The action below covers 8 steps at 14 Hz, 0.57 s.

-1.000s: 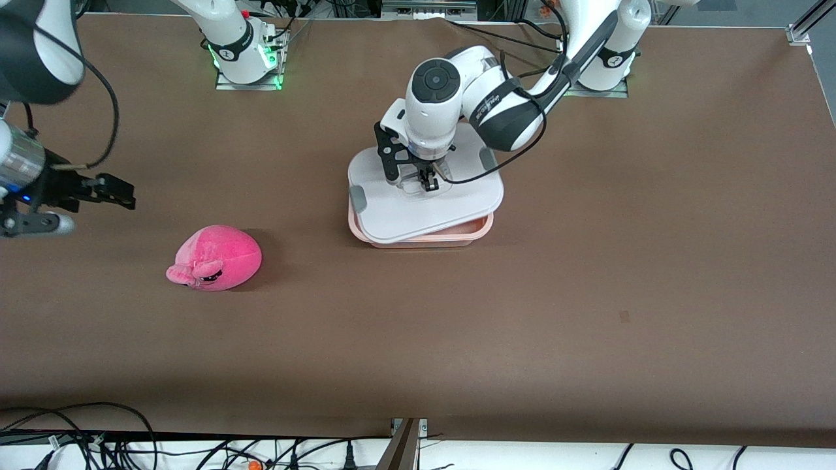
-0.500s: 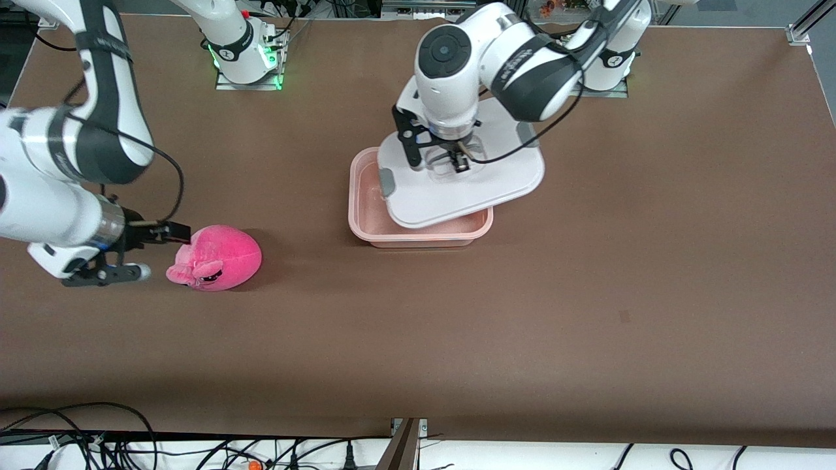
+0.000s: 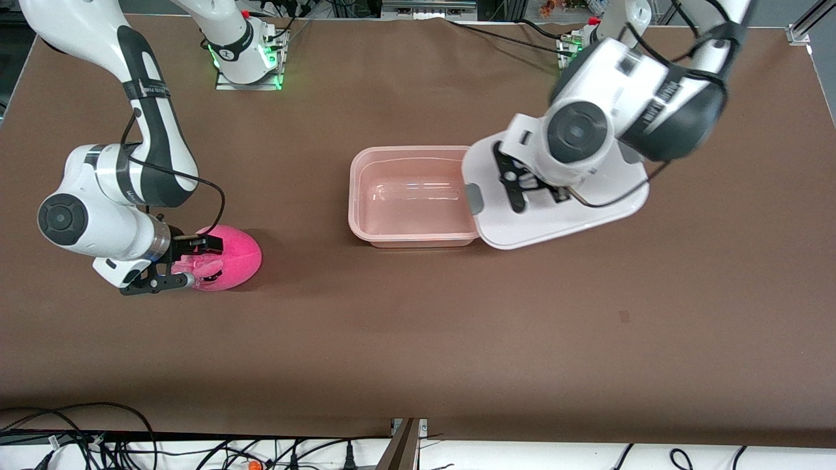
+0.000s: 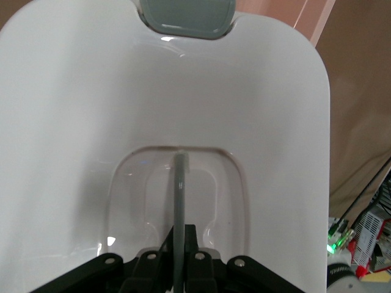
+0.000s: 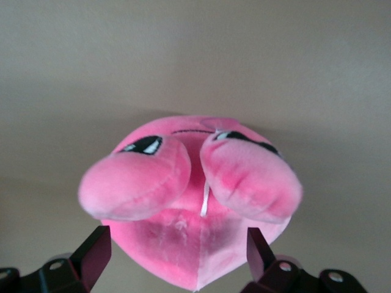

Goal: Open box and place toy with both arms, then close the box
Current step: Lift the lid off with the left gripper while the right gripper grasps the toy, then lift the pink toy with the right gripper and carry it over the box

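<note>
The box [image 3: 356, 196], a translucent pink base, stands open and empty mid-table. My left gripper [image 3: 552, 194] is shut on the grey handle [image 4: 181, 183] in the recess of the white lid [image 3: 575, 219]. It holds the lid in the air beside the box, toward the left arm's end, with one grey clip [image 3: 473, 199] over the box's rim. The lid fills the left wrist view [image 4: 91, 122]. The pink plush toy [image 3: 232, 254] lies toward the right arm's end. My right gripper [image 3: 189, 262] is open, its fingers either side of the toy's face end [image 5: 189, 183], close to it.
The two arm bases stand at the table's edge farthest from the camera: the right arm's [image 3: 245, 59] and the left arm's [image 3: 588, 39]. Cables [image 3: 98, 444] run below the table's near edge. A small dark mark [image 3: 625, 316] is on the brown cover.
My left gripper has lifted the lid off the box and carried it toward the left arm's end, uncovering the base. My right gripper has come down to the toy and now straddles it.
</note>
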Motion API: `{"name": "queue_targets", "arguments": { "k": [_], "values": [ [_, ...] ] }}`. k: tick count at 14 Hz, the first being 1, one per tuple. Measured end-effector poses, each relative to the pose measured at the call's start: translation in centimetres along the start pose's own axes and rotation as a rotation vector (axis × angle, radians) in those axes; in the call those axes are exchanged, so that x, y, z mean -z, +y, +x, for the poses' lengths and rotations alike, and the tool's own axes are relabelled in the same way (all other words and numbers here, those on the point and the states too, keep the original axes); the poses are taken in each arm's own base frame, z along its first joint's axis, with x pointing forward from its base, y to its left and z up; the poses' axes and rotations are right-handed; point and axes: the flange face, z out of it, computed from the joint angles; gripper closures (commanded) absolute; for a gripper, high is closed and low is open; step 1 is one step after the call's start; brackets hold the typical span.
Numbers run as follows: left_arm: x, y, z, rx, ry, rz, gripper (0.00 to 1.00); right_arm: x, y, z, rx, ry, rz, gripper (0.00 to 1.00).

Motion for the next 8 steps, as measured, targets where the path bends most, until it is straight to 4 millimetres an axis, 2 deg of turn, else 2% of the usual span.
{"name": "queue_targets", "arguments": {
  "k": [1, 2, 3, 6, 8],
  "values": [
    [-0.3, -1.5, -2.1, 0.011, -0.007, -0.029, 1.00, -0.6, 0.1, -0.2, 0.003, -0.005, 0.000, 0.60],
    [-0.5, -2.7, -4.0, 0.023, -0.010, -0.053, 1.00, -0.9, 0.2, -0.4, 0.008, -0.009, 0.001, 0.84],
    [-0.6, -3.9, -5.9, 0.036, -0.009, -0.068, 1.00, -1.1, 0.3, -0.5, 0.017, -0.011, 0.001, 1.00],
    [-1.2, -6.9, -10.1, 0.011, -0.020, -0.066, 1.00, -1.0, 1.0, -0.5, 0.032, -0.008, 0.000, 1.00],
    [-1.5, -7.8, -11.1, -0.011, -0.011, -0.071, 1.00, -0.8, 1.4, -0.6, 0.049, -0.006, 0.001, 1.00]
  ]
}}
